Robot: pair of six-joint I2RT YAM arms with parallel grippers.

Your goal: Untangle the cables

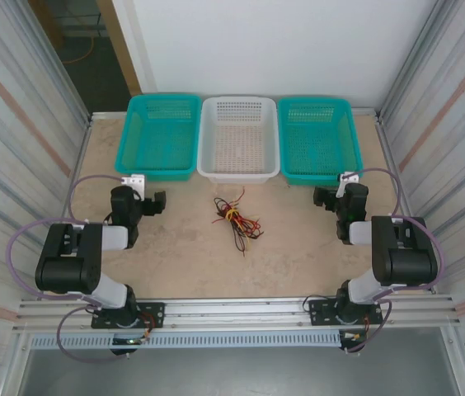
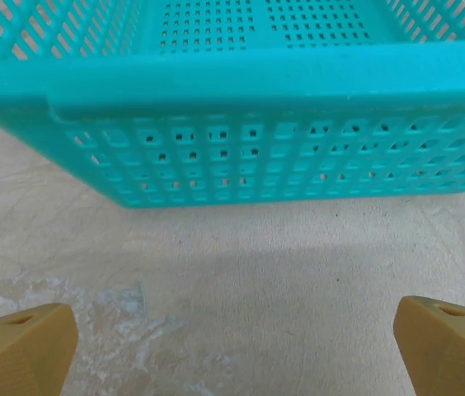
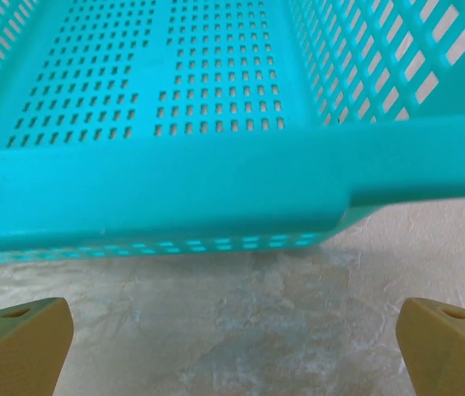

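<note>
Thin yellow, black and red cables (image 1: 234, 219) lie tangled on the pale beige tabletop (image 1: 175, 264), with open space all around. The left gripper (image 2: 232, 346) and right gripper (image 3: 232, 346) are spread wide.

High behind the arms (image 1: 72, 260), one camera surveys the table (image 1: 183, 264). Wrist cameras look close-up at the teal baskets (image 2: 232, 82) flanking the white basket (image 1: 239, 171), also seen overhead.

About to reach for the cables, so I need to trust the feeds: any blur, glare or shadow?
Top external: even light, no glare; cables sharp but strands too thin to separate. Left wrist: left basket crisp, soft shadow on the table near it. Right wrist: right basket rim close and slightly soft.
</note>
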